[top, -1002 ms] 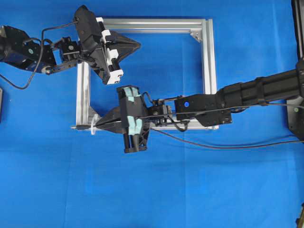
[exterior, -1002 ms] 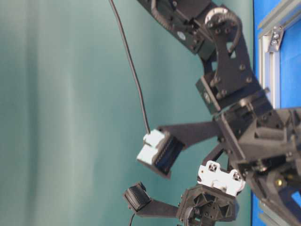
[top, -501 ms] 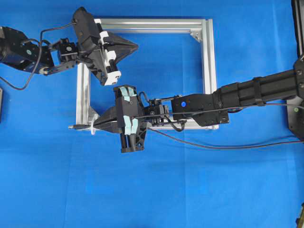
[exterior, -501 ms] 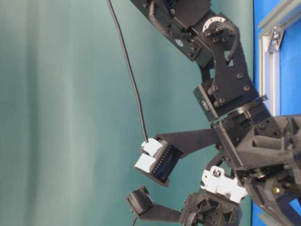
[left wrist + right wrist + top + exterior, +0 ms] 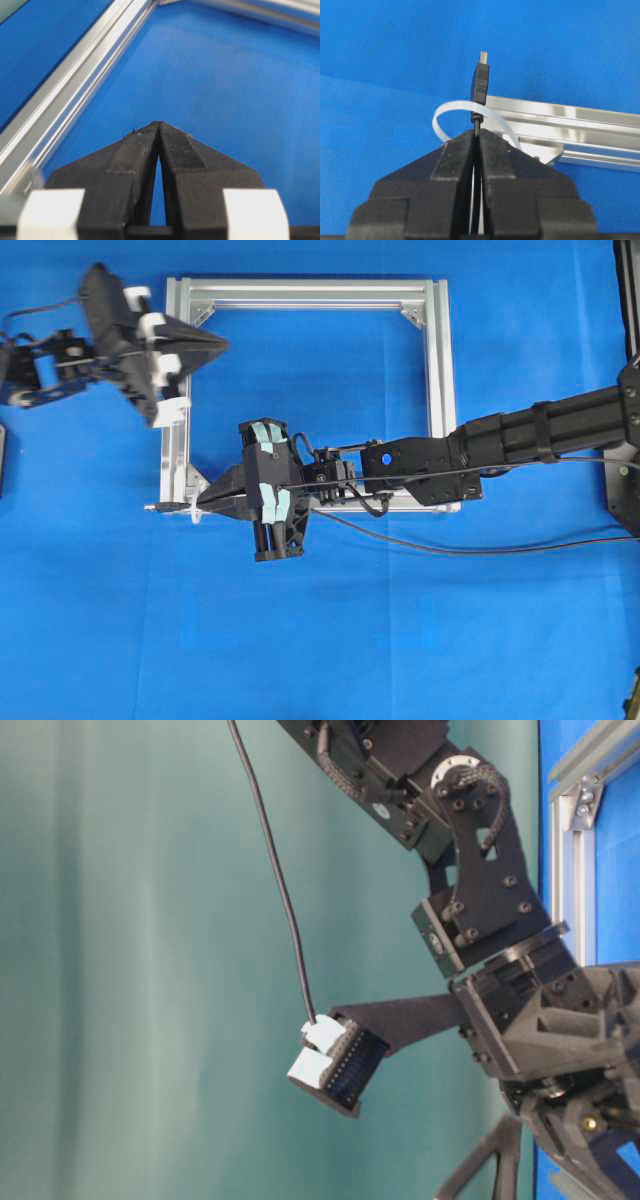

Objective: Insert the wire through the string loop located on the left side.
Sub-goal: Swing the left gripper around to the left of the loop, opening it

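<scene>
The square silver frame (image 5: 437, 390) lies on the blue cloth. My right gripper (image 5: 200, 506) reaches across to the frame's lower left corner, shut on the wire (image 5: 477, 128) just behind its dark plug (image 5: 480, 82). The plug (image 5: 165, 507) sticks out leftward past the corner. The whitish string loop (image 5: 451, 107) arches around the fingertips, and its band covers the plug where they cross. I cannot tell whether the wire runs through the loop or under it. My left gripper (image 5: 222, 342) hovers at the frame's upper left, shut and empty (image 5: 159, 123).
The wire's slack (image 5: 450, 546) trails right across the cloth below the right arm. A frame rail (image 5: 75, 85) runs just left of the left gripper. A black stand (image 5: 620, 490) is at the right edge and a dark object (image 5: 2, 460) at the left edge.
The left gripper has pulled back leftward from inside the frame to its upper left corner. The right gripper edged slightly left with the wire, then held still.
</scene>
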`<state>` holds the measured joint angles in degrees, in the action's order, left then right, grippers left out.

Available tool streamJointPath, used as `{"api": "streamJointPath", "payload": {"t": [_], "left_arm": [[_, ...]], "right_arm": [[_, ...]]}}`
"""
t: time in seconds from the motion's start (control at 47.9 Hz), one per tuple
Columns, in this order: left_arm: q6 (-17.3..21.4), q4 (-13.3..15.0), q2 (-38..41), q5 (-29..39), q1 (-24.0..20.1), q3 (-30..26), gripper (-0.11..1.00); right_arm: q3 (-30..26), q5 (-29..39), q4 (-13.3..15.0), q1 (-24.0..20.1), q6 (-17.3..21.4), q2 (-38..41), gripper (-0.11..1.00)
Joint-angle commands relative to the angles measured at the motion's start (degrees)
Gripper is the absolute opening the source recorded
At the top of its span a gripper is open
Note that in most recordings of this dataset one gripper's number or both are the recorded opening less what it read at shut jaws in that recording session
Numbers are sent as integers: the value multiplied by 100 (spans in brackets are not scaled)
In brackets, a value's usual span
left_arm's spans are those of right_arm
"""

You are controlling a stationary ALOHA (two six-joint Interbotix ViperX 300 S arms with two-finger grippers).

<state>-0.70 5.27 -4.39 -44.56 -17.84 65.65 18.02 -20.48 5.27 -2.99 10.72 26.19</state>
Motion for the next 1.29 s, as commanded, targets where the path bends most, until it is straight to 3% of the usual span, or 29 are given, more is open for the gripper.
{"api": "streamJointPath", "payload": {"t": [0.0, 0.271, 0.585, 0.752, 1.086, 1.273], "left_arm": [[0, -9, -334, -62, -62, 264, 0], [0, -9, -1090, -70, -246, 1063, 0], [-18, -35, -1389, 26, -220, 1248, 0], [-18, -53, -1459, 44, 343, 1239, 0], [-316, -62, -1986, 88, 2127, 1354, 0], [-360, -53, -2320, 264, 2610, 1415, 0]], "right_arm": [[-114, -18, -9, 9, 9, -123, 0], [-114, -18, -9, 0, 9, -123, 0], [-114, -18, -9, 9, 9, -123, 0], [-105, -18, -9, 9, 9, -123, 0], [-114, -18, -9, 9, 9, -123, 0], [-114, -18, -9, 9, 9, -123, 0]]}}
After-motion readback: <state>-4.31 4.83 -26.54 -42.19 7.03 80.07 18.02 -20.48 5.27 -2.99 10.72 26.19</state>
